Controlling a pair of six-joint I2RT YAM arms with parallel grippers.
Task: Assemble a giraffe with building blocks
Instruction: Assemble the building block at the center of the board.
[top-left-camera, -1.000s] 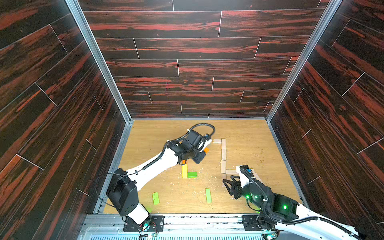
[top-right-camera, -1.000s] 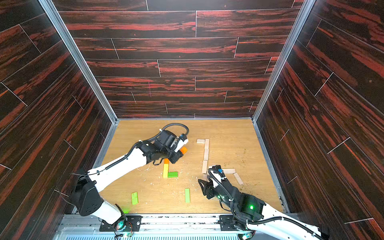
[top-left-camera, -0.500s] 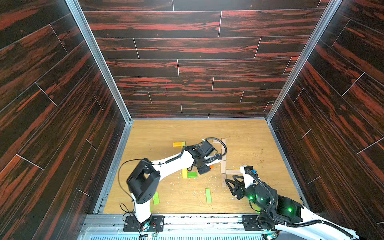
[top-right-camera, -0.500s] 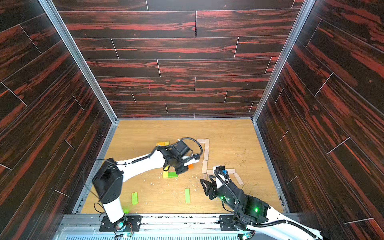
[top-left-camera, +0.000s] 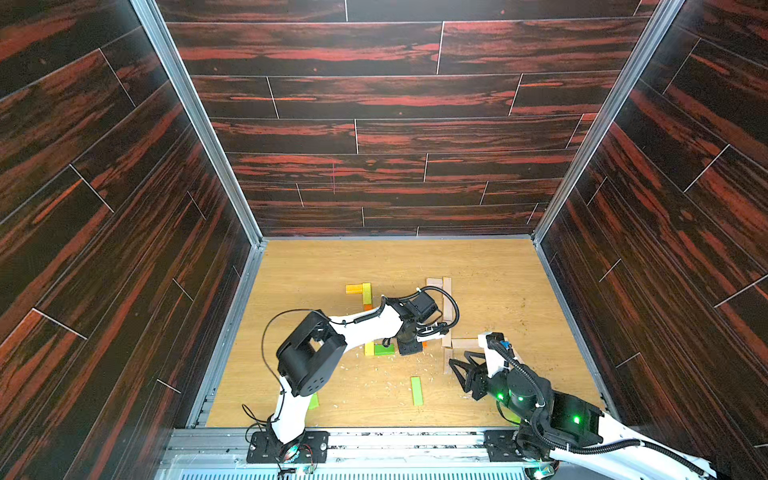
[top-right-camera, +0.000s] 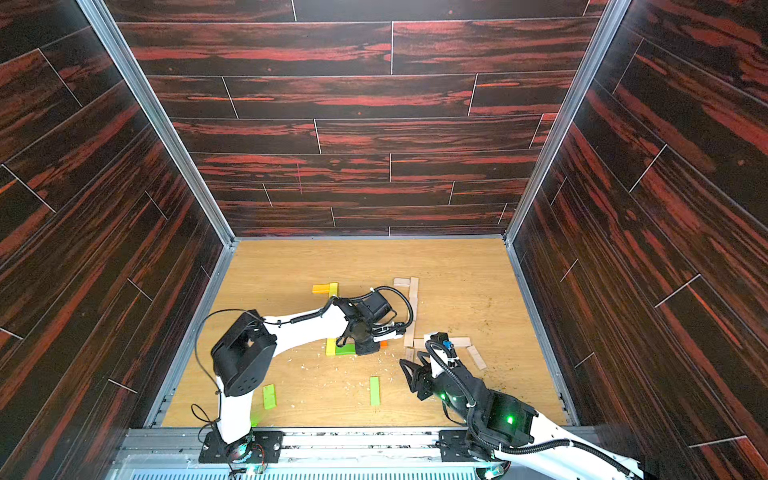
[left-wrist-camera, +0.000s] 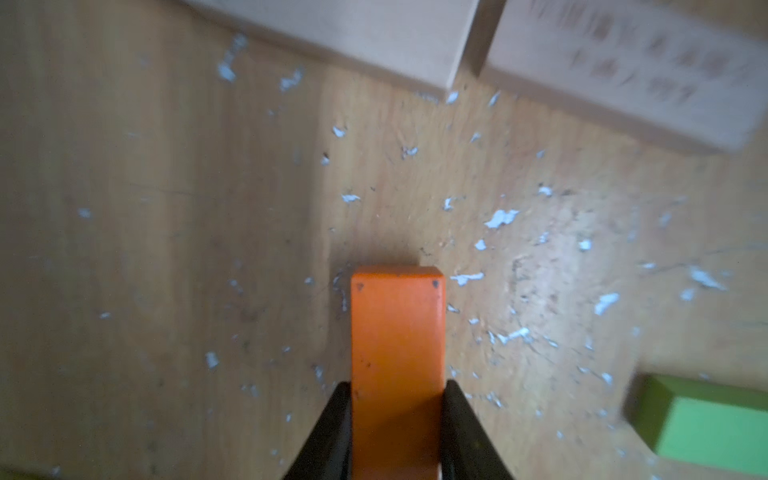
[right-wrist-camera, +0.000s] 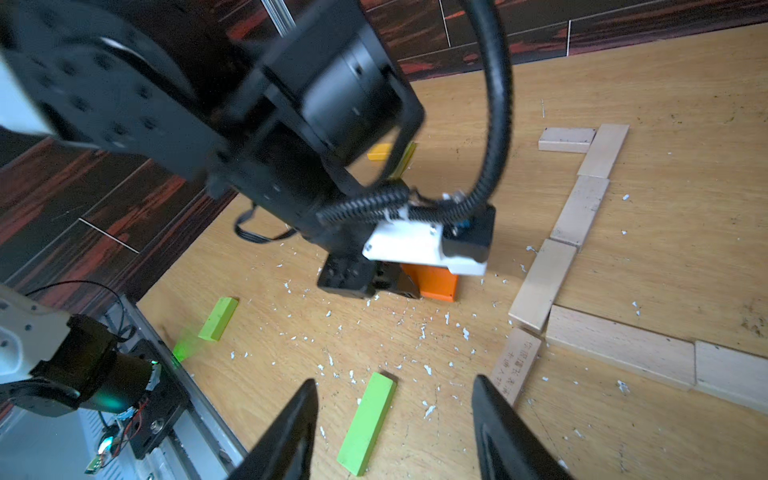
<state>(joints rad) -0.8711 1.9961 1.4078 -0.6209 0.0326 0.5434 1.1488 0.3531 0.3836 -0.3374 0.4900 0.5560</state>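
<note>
Orange block, clamped between the jaws of the left gripper, hangs low beside the pale plank outline, likely to join it; right gripper jaws apart, empty, nearby.

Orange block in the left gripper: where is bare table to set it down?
A bare strip lies between the orange block and the pale plank column. The table toward the back wall is free too. Crowded: a green block beside the left gripper, and the right gripper open near the column's front end.
</note>
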